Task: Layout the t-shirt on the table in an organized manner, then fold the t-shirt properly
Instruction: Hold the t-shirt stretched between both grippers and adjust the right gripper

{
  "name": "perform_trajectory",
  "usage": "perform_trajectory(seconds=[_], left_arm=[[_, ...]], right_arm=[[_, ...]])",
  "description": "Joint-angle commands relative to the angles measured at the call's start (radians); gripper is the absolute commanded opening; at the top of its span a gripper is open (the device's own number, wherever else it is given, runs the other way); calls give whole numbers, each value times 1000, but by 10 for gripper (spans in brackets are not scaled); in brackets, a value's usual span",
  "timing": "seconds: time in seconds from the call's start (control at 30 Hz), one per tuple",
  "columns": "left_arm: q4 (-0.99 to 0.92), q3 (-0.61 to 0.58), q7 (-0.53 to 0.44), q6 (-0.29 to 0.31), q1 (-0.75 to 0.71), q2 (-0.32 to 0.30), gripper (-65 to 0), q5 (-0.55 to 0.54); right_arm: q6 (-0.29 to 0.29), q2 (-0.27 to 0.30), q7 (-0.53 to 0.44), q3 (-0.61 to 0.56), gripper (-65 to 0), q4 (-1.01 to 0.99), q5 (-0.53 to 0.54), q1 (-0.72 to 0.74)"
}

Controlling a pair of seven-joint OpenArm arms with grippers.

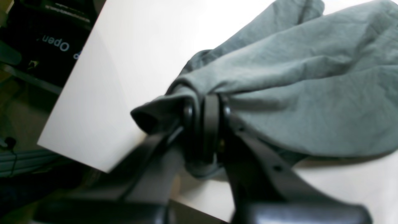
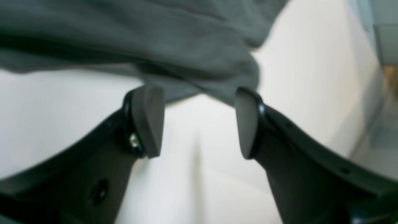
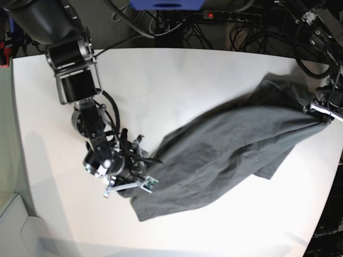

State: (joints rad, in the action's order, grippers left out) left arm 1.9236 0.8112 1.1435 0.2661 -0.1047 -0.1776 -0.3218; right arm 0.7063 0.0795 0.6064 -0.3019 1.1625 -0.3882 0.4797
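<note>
- White letters spelling "Open" show upside down on a black box (image 1: 53, 43) beside the worktop (image 3: 177, 80); the other writing is too blurry to read.
- The t-shirt (image 3: 225, 155) is dark grey, creased and bunched, stretched in a long slant across the white worktop.
- The left hand (image 1: 206, 124) is squeezed tight on a bunched corner of the t-shirt, near the worktop's edge.
- The right hand (image 2: 199, 121) has its fingers (image 2: 149, 121) spread wide with nothing between them; the t-shirt edge lies just past the tips.

behind bench: we see tangled black cables (image 3: 241, 32) | power strip (image 3: 225, 16), red light lit | blue object (image 3: 166, 4) at top edge
</note>
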Motion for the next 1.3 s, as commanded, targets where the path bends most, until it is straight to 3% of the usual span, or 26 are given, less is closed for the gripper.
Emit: perform_trajectory(seconds=[0.0,0.23,0.57,0.87,1.27], left_arm=[[20,7,-24,0,12,-17,-648,-4],[9,7,-24,0,12,-29,-648,2],[-37,14,-26,2,32,-202,-648,2],[-43,41,-24,-4,139,-204,-648,3],[-37,47,-24,-6,152,-201,-648,3]], right_arm=[[-8,-4,-26,4,-283,1,1,26],[-8,-33,-92,5,-283,-181,1,58],[-8,-36,-101,7,-283,-115,1,50],[-8,-71,-102,-1,-284,6,1,-8],[-8,-139,-110,-4,-284,-83,2,-42]])
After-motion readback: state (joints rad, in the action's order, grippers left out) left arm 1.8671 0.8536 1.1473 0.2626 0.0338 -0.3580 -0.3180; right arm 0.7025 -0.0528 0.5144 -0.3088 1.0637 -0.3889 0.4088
